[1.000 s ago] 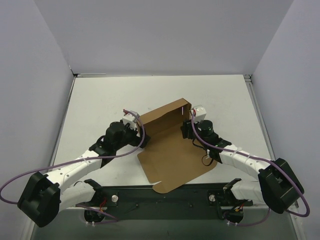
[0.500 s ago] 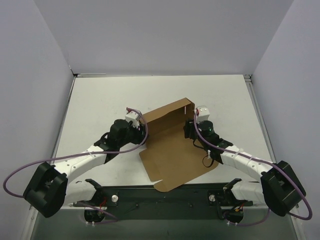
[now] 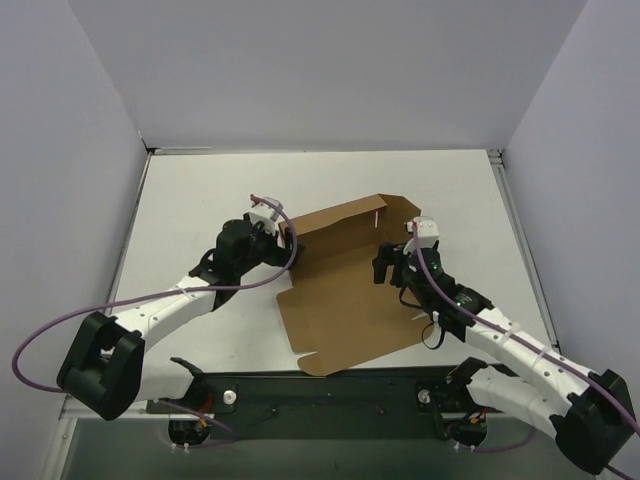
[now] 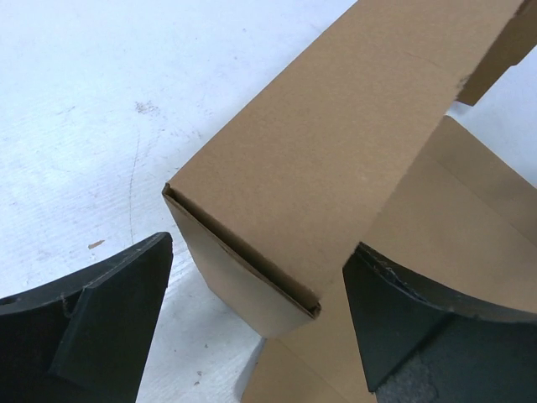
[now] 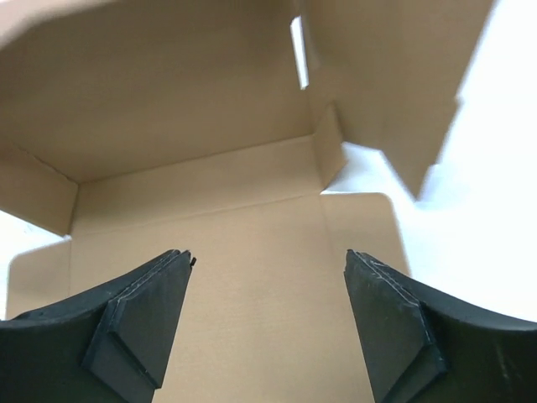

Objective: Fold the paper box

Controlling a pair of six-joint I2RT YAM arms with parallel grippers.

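The paper box is a brown cardboard die-cut lying mid-table, with its far wall folded up and a side flap standing at its right end. My left gripper is open, and its jaws straddle the left end of that doubled wall without closing on it. My right gripper is open and empty. It hovers over the box's flat panel and faces the raised wall and its slit.
The white table has grey walls on three sides. The dark base rail runs along the near edge. Purple cables loop off both arms.
The box's far wall has risen higher and its right flap has swung out. My left gripper has followed the wall's left end away from me. My right gripper has drawn back to the right.
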